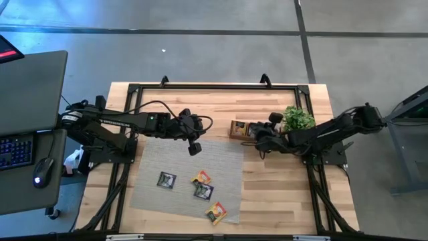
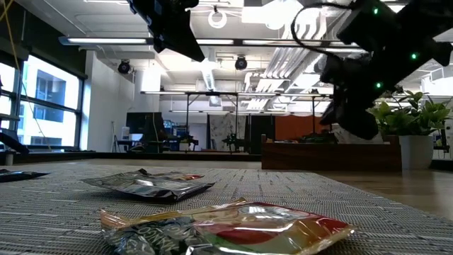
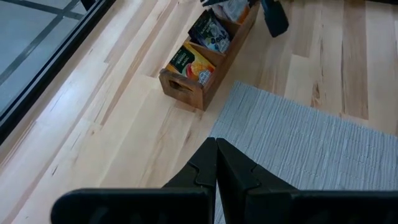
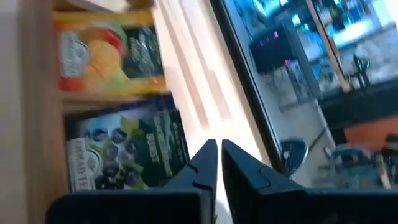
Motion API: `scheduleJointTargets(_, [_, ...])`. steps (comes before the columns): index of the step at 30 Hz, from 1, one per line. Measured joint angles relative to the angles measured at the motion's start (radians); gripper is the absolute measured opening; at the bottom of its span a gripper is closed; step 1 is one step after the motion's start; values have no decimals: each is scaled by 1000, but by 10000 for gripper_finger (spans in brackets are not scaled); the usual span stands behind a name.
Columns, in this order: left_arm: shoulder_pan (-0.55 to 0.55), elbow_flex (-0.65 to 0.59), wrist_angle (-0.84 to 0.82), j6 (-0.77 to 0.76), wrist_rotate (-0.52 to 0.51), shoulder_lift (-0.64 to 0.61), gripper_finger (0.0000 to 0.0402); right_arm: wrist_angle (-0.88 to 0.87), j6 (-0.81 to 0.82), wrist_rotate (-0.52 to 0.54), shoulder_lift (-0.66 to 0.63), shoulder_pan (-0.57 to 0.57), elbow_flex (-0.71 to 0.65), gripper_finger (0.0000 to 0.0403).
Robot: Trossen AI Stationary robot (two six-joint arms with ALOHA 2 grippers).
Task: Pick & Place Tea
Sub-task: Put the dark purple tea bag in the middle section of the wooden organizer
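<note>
Setting: light wooden worktop [image 1: 281, 194] framed in black rails, grey concrete floor around it, an open office hall visible beyond in the low view.

Right end effector [image 1: 257, 142]: fingers drawn nearly together with only a slit between them, nothing visibly held. It is positioned over the wooden tray [image 1: 239, 129], near the small green plant [image 1: 297, 118]. Its wrist view looks at a slant into the tray, at an orange sachet [image 4: 102, 46] in one compartment and a black sachet [image 4: 127, 155] in the next.

Left end effector [image 1: 195, 148]: fingers pressed together, empty. It hangs above the far edge of the grey woven mat [image 1: 190, 181], well apart from the loose tea. Its wrist view shows the tray from a distance, with the same orange and black sachets standing in adjacent compartments.

Tea on the mat, four sachets: a black one [image 1: 166, 179] toward the left; an orange one [image 1: 202, 177] at centre, touching or just overlapping a second black one [image 1: 204, 191]; an orange one [image 1: 216, 213] at the near edge. In the low view the nearest sachet [image 2: 233, 230] lies crumpled in the foreground.

Off the worktop, left: desk with keyboard [image 1: 15, 150] and mouse [image 1: 42, 171].
</note>
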Motion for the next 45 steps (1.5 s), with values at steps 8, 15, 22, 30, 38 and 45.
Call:
scheduleJointTargets(8, [0, 0, 15, -48, -3, 0, 1, 45, -74, -85, -2, 55, 107, 95])
scheduleJointTargets(15, [0, 0, 9, -65, 10, 0, 1, -111, -80, -83, -2, 168, 222, 129])
scheduleJointTargets(22, [0, -2, 6, -88, 71, 16, 1, -182, -80, -120, -3, 230, 288, 129])
scheduleJointTargets(30, [0, 0, 103, -90, 77, 30, 1, -75, -175, -542, -3, 164, 289, 129])
scheduleJointTargets(38, [0, 0, 180, -87, 66, 39, 1, -40, -139, -743, -3, 119, 289, 129])
scheduleJointTargets(45, [1, 0, 185, -111, 119, 39, 1, -25, -98, -695, -3, 115, 289, 129])
